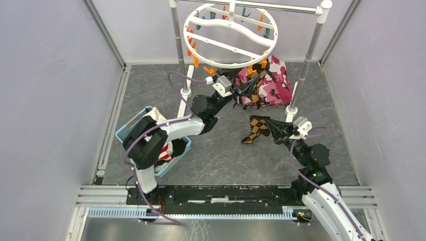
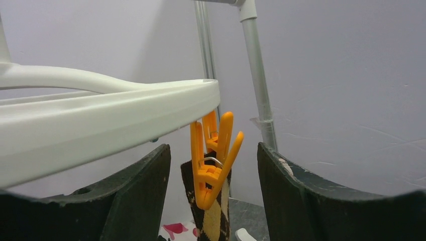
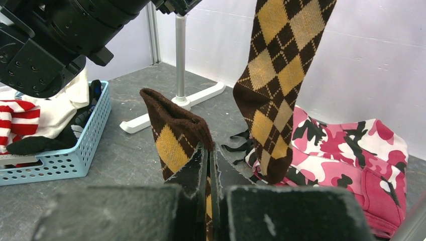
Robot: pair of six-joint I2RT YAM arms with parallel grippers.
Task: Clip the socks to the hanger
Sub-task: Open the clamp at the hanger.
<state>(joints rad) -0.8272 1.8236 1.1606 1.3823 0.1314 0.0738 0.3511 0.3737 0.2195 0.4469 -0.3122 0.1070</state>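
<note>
While my right gripper (image 3: 211,155) clamps a loose sock (image 3: 173,130) well below the hanger (image 2: 100,110), my left gripper (image 2: 212,146) gapes at the clothespin (image 2: 213,173) under its rim; a bump could free the pinned sock (image 3: 274,75).

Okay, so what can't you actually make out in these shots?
Left wrist view: whether the orange clothespin really bites the hanging argyle sock; the pin covers the sock's top edge.
Right wrist view: that sock's top is cut off by the upper frame edge.
Right wrist view: the lower part of the second argyle sock in the right gripper, hidden by the gripper fingers.
Top view: most contents of the blue basket, under the left arm.
</note>
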